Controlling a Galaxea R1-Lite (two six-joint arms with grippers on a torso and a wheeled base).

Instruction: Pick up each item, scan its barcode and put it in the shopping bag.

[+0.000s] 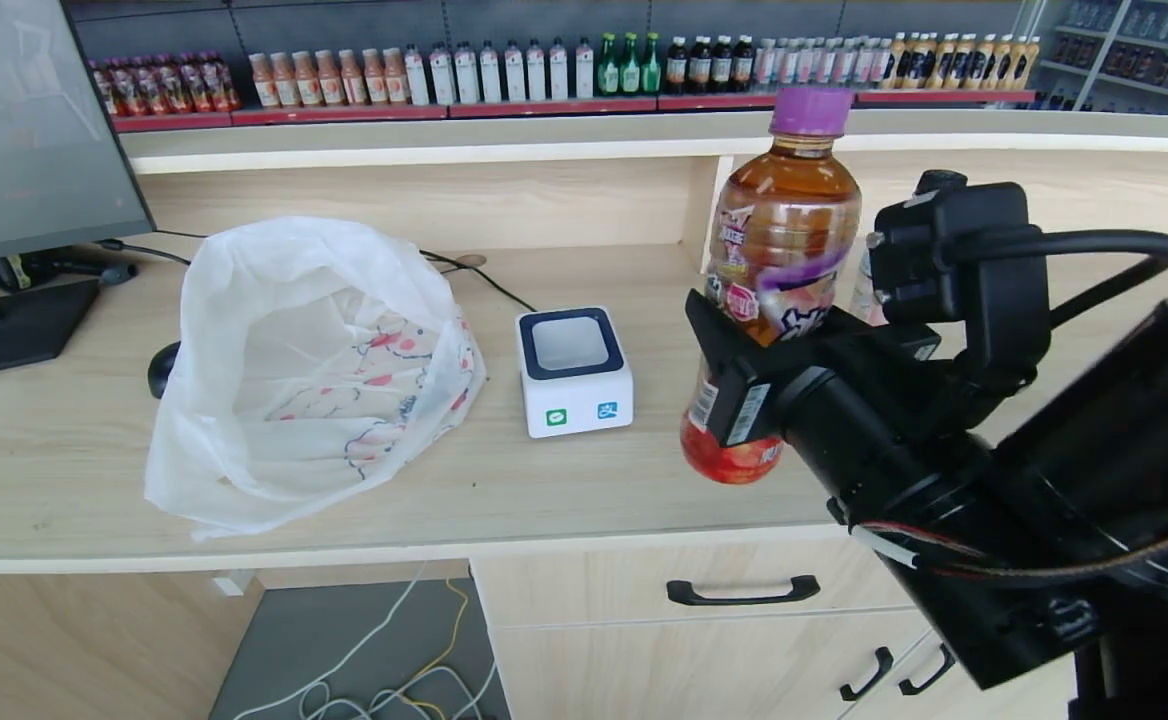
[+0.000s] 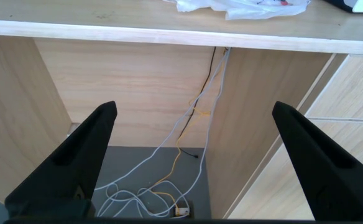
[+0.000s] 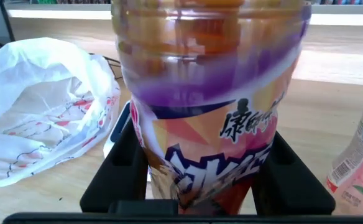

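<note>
Aloft, amber-filled bottle [image 1: 784, 220] tight in right tool [image 1: 789, 360]; left tool [image 2: 194, 112] wide open; shopping bag [image 1: 304, 370] open.

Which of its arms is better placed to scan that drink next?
The right. Its pincer grips the bottle upright over the counter, just beside the scanner. The left pincer hangs open below the counter's edge, facing loose cables, holding nothing.

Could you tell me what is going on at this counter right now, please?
The right end effector holds a purple-capped bottle upright to the right of the white scanner. The open shopping bag lies on the counter left of the scanner. The left end effector hangs open below the counter edge, holding nothing.
</note>
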